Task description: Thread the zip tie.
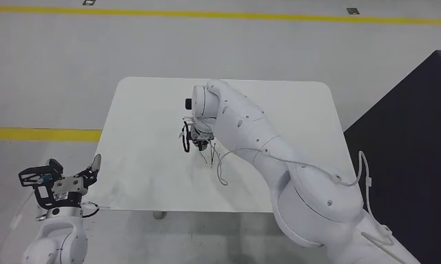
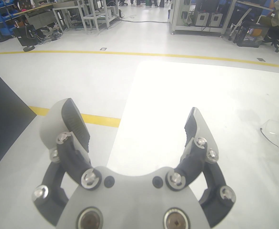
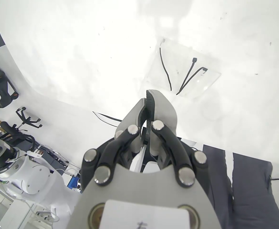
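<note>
Top view: my right arm point(image 1: 241, 126) hangs over the middle of the table point(image 1: 289, 105); the left jaws sit off its near corner. Left wrist: those jaws are spread wide, empty. Right wrist: the right jaws are pressed together (on anything? I can't tell) just short of the clear tray point(image 3: 210, 77) holding the zip ties point(image 3: 195, 59). I'd pinch one near its tail, tip free.

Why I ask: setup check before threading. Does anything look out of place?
Nothing damaged or spilled. Three zip ties lie loose in the clear tray, two meeting at their tips. One black strand runs outside it, beside the shut right gripper; whether held, I cannot tell.
</note>
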Available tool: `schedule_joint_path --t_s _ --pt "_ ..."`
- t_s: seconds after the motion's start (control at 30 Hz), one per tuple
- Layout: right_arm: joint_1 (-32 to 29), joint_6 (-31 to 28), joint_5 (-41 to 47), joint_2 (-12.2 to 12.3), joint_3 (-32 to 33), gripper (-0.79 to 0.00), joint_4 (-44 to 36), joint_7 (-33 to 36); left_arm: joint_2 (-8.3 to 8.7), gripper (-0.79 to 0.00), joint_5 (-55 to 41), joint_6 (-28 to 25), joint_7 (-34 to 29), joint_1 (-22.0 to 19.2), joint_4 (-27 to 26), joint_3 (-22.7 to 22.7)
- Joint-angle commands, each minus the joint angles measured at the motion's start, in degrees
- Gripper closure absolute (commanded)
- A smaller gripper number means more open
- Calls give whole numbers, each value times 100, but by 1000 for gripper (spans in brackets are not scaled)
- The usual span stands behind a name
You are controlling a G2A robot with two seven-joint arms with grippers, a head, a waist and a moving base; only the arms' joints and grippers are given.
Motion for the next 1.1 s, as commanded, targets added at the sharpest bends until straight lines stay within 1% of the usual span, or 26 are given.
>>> schedule_joint_path --t_s 0.0,0.67,0.7,0.83,0.9,1.07 --pt "0 0 0 0 0 0 0 0 0 -785 0 0 0 0 0 0" --pt "0 0 0 0 0 0 0 0 0 -785 0 0 0 0 0 0" --pt "-51 59 -93 -5 -32 0 -45 -133 0 -785 0 0 0 0 0 0" --pt "-123 1004 -754 -96 -328 0 -489 -159 0 -785 0 0 0 0 0 0" --pt "-216 1308 -955 -140 -437 0 -653 -233 0 -785 0 0 0 0 0 0" --pt "-431 1809 -1217 -302 -727 0 -730 -732 0 -785 0 0 0 0 0 0"
